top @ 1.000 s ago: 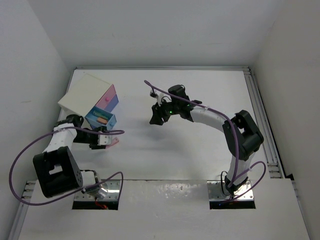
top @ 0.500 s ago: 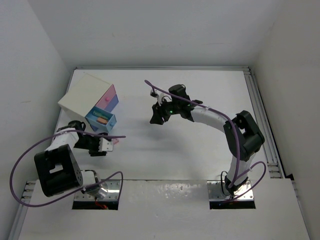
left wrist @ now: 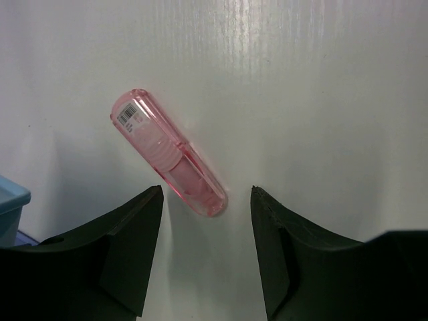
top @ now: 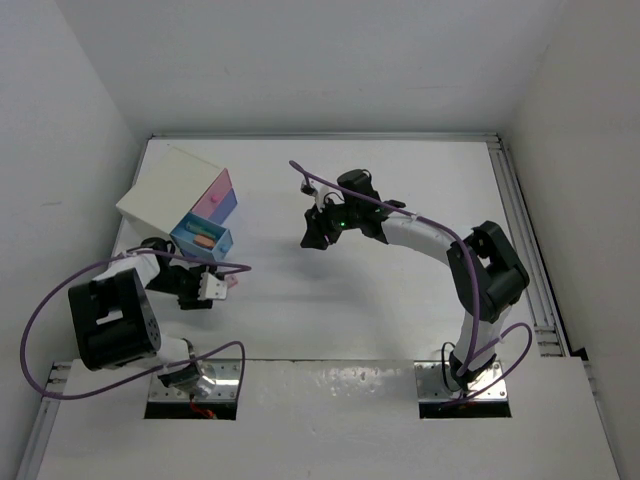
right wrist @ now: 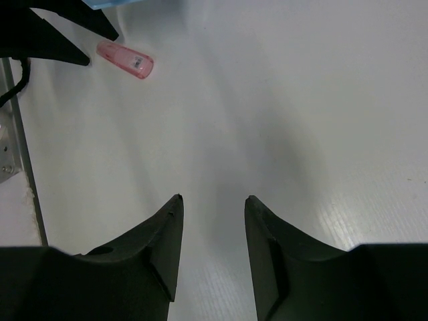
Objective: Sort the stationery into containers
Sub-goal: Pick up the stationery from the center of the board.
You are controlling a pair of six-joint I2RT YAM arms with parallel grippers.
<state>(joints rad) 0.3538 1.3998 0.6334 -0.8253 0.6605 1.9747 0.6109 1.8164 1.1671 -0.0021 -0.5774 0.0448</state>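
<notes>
Near the blue container (top: 214, 246), the left gripper (left wrist: 206, 192) stands wide and empty over the slanted pink piece (left wrist: 167, 160), which its closing jaws could skid aside.

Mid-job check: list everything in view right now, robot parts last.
Stubby translucent pink marker piece: one, pink, lying flat, near left, not held.
Small translucent blue plastic box: one, blue, far left, an orange piece inside.
Pink plastic box: one, pink, behind the blue box.
Cream rectangular box: one, cream, far-left corner.
White table: one, white, under everything.
Left gripper: one, black, open, pink piece just ahead.
Right gripper: one, black, open, empty, mid-table.
</notes>
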